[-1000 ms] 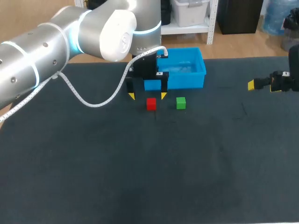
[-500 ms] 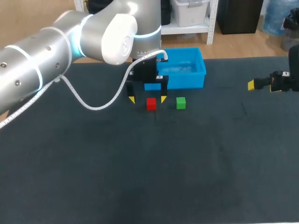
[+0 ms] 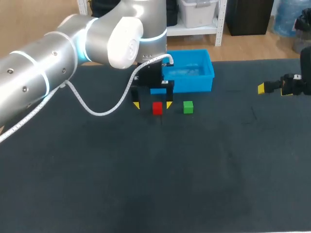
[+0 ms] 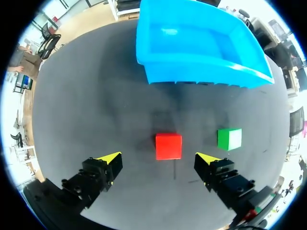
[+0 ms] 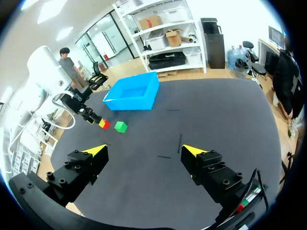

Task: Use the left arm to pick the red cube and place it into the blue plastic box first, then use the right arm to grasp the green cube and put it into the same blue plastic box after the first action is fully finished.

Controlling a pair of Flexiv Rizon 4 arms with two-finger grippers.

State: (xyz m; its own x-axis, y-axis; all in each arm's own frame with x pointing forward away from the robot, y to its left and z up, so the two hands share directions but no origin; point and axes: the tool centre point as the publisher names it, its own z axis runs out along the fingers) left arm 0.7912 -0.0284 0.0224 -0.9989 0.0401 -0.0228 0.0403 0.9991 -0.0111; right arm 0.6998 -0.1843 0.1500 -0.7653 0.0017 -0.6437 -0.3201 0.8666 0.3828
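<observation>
A: Where's the red cube [image 4: 168, 146]?
B: On the counter [image 3: 194, 170], near the blue plastic box [image 4: 201, 72] and between the left pincer's [image 4: 158, 158] released fingers, neither touching it. The green cube [image 4: 229, 138] sits beside it.
A: And the right pincer [image 5: 144, 150]?
B: Released too, well apart from both cubes

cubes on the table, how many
2: the red cube and, beside it but apart, the green cube, both on the table before the blue box. None appear hidden.

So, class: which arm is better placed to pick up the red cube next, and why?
Left. The left gripper is open at the red cube, a yellow tip on each side, not touching. The right gripper is far off across the table.
</observation>
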